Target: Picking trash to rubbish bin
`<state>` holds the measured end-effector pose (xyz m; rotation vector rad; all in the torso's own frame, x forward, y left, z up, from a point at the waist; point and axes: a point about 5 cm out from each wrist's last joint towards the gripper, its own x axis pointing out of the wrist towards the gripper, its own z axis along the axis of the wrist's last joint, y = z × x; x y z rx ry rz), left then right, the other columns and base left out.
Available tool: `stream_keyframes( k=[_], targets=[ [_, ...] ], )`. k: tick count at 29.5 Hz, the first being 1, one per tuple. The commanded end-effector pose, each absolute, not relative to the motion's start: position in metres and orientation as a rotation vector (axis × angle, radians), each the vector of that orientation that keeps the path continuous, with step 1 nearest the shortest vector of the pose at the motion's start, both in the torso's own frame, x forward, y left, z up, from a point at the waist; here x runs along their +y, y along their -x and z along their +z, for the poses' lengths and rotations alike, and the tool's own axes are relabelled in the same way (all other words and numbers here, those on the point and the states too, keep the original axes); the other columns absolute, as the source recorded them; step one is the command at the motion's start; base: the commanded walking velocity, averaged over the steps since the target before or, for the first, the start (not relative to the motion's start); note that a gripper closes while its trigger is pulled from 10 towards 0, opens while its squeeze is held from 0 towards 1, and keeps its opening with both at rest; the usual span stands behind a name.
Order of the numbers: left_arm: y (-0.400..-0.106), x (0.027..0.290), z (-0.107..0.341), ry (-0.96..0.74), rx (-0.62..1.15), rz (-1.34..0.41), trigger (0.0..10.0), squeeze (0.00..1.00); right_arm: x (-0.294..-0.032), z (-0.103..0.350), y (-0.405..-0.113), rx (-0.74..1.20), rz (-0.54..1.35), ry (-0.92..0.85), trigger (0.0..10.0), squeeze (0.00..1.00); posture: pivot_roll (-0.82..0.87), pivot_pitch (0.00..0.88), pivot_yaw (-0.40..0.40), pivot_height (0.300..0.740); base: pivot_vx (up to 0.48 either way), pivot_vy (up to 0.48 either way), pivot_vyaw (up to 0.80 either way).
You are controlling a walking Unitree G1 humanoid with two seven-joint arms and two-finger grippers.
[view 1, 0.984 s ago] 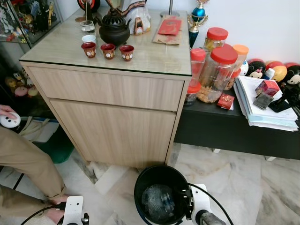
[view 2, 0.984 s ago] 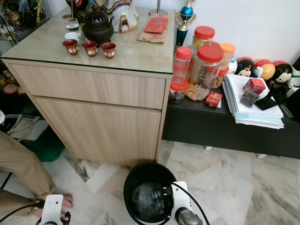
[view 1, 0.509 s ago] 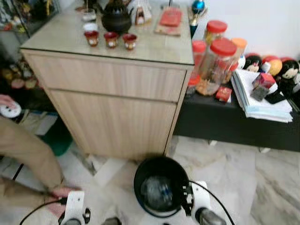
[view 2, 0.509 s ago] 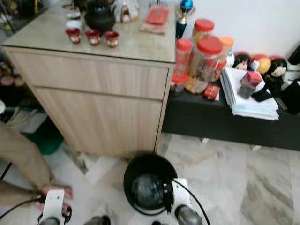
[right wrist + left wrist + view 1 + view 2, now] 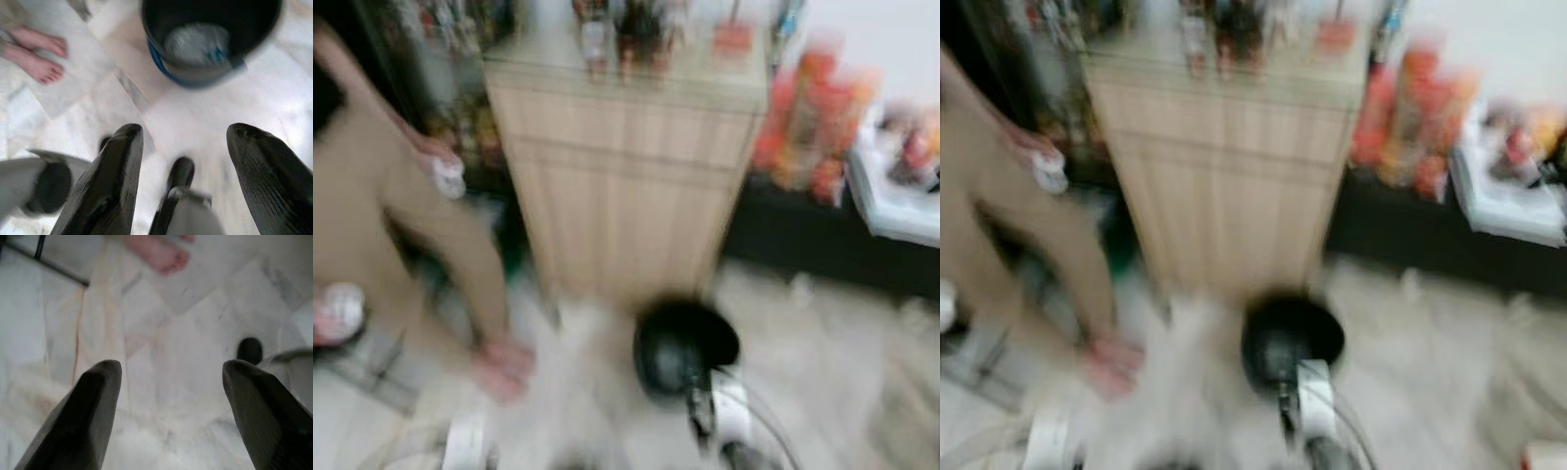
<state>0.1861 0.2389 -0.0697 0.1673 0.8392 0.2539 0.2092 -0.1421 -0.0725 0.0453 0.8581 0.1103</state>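
View has swung, now blurred; person's foot [image 5: 36,66] higher in view. Black bin [image 5: 210,39] holds clear trash [image 5: 195,44]. Left claw [image 5: 168,396], right claw [image 5: 183,161]: spread wide, empty.

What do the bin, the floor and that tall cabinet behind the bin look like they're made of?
Bin: probably plastic, black, smooth thin wall with a blue band low down. Floor: polished marble or marble-look tile, pale with grey veins. Cabinet: light wood or wood-look laminate, streaked grain; too blurred to say more.

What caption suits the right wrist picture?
Open right gripper above marble floor, black bin holding trash ahead.
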Motion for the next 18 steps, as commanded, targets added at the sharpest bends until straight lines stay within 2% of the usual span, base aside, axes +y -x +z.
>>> stream_keyframes(
  k=[1,12,18],
  targets=[
    [-0.1796,0.2336,-0.0744,-0.162,0.863,0.239,10.0,0.0,-0.1475,-0.0734,-0.2079,0.866,0.093,-0.048,10.0,0.0,0.16,0.1,-0.036,0.74,-0.322,0.0,-0.73],
    [-0.179,0.2327,-0.0749,-0.162,0.864,0.233,10.0,0.0,-0.1465,-0.0739,-0.2069,0.869,0.098,-0.047,10.0,0.0,0.16,0.102,-0.036,0.74,-0.308,0.0,-0.72],
    [-0.1793,0.2325,-0.0747,-0.16,0.859,0.232,10.0,0.0,-0.1445,-0.0743,-0.2061,0.87,0.105,-0.047,10.0,0.0,0.16,0.101,-0.034,0.74,0.0,0.0,-0.68]
  ],
)
